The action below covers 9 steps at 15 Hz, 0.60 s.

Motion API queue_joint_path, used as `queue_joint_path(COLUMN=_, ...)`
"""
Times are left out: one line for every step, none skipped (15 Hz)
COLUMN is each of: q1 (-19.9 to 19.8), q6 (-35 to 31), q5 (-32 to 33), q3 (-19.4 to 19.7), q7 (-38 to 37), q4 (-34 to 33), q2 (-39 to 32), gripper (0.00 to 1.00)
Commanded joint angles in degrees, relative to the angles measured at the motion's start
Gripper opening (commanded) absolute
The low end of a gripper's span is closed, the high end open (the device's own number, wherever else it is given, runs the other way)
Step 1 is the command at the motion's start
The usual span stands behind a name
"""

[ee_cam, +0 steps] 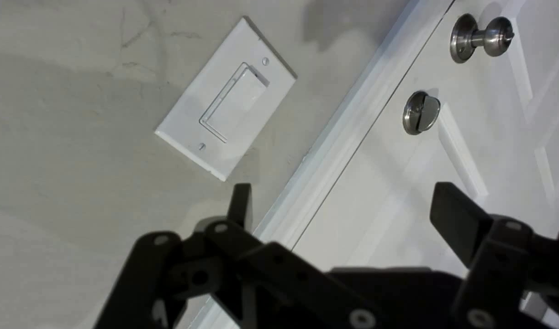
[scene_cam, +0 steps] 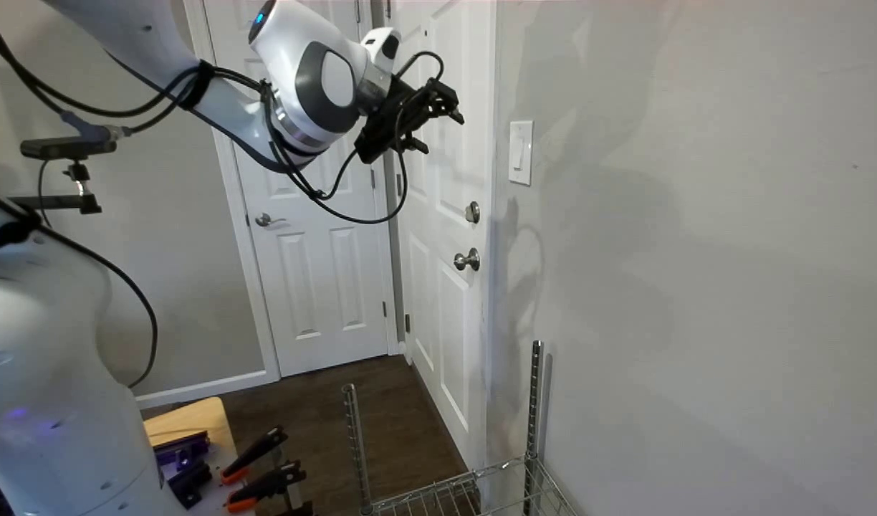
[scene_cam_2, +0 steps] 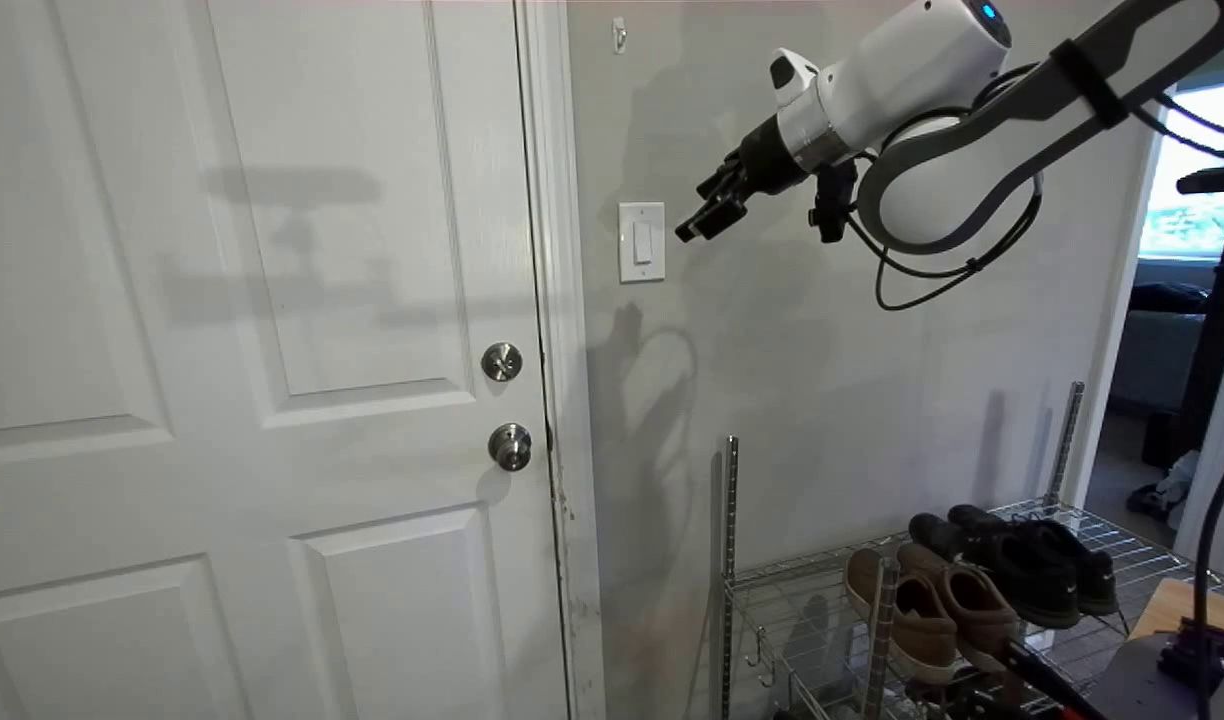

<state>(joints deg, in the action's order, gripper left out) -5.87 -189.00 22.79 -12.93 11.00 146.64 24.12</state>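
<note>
Gripper [ee_cam: 345,203] hung apart from the wall [ee_cam: 78,183], fingers [ee_cam: 460,219] spread wide; nearest item was the light switch [ee_cam: 236,107], mounted on that wall near its edge at the door trim [ee_cam: 343,136]. Deadbolt [ee_cam: 419,113] and doorknob [ee_cam: 496,36] sat by the edge of the door [ee_cam: 393,205] next to that trim; deadbolt above in both exterior views.

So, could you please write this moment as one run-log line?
gripper: open, empty; near: light switch, not touching; door: shut; wire rack: holds brown shoes, black shoes
</note>
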Motion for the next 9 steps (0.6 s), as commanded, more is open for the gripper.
queue_joint_path(q1=-0.28, q6=2.21, q5=-0.18, q3=-0.19, q7=-0.11, q4=-0.97, q2=-0.61, gripper=1.0)
queue_joint_path(q1=-0.33, q6=2.51, q5=-0.11, q3=-0.22, q7=0.0, q4=-1.36, q2=-0.99, gripper=1.0)
queue_joint_path(q1=-0.42, q6=2.75, q5=-0.07, q3=-0.3, q7=0.05, q4=-1.69, q2=-1.28, gripper=1.0)
queue_joint_path(q1=-0.56, q6=3.13, q5=-0.02, q3=-0.44, q7=0.1, q4=-2.16, q2=-1.73, gripper=1.0)
queue_joint_path(q1=-0.63, q6=3.61, q5=0.04, q3=-0.53, q7=0.16, q4=-2.6, q2=-2.11, gripper=1.0)
queue_joint_path(q1=-0.79, q6=4.06, q5=0.13, q3=-0.69, q7=0.23, q4=-3.16, q2=-2.68, gripper=1.0)
queue_joint_path(q1=-0.94, q6=4.49, q5=0.21, q3=-0.87, q7=0.27, q4=-3.75, q2=-3.23, gripper=1.0)
queue_joint_path(q1=-1.02, q6=5.04, q5=0.26, q3=-1.02, q7=0.29, q4=-4.51, q2=-3.95, gripper=1.0)
queue_joint_path(q1=-1.17, q6=5.47, q5=0.36, q3=-1.16, q7=0.31, q4=-5.14, q2=-4.55, gripper=1.0)
